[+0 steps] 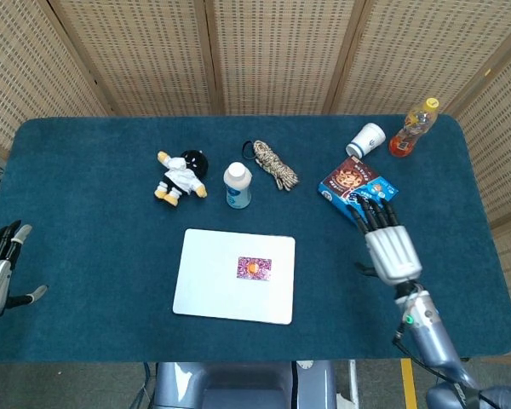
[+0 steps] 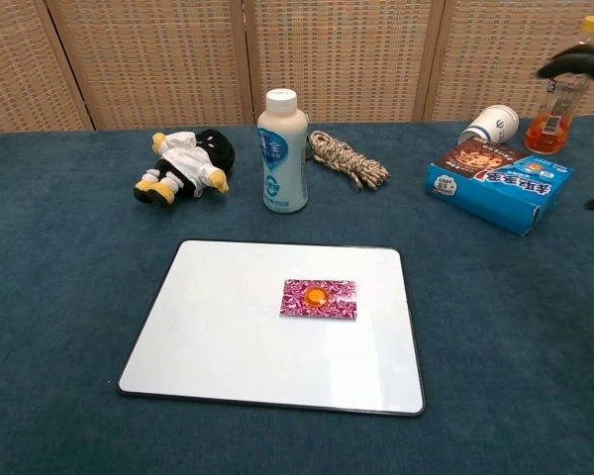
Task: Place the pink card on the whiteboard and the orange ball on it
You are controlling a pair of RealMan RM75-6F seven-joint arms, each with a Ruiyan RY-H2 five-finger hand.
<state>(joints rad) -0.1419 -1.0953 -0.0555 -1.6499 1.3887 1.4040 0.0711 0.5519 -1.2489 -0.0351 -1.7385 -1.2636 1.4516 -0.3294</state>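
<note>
The pink card (image 1: 255,268) (image 2: 319,298) lies flat on the whiteboard (image 1: 208,281) (image 2: 228,336), right of its middle. The small orange ball (image 1: 252,268) (image 2: 318,296) sits on the card. My right hand (image 1: 388,243) is open, fingers apart, holding nothing, well to the right of the board beside the blue box; in the chest view only dark fingertips (image 2: 577,61) show at the right edge. My left hand (image 1: 0,268) is open at the table's far left edge, away from everything.
Behind the board stand a white bottle (image 1: 237,185) (image 2: 282,150), a plush toy (image 1: 180,176) (image 2: 183,164) and a rope coil (image 1: 275,164) (image 2: 348,158). A blue snack box (image 1: 358,191) (image 2: 498,179), a tipped paper cup (image 1: 367,139) (image 2: 489,125) and an orange drink bottle (image 1: 413,128) (image 2: 561,89) sit at the back right.
</note>
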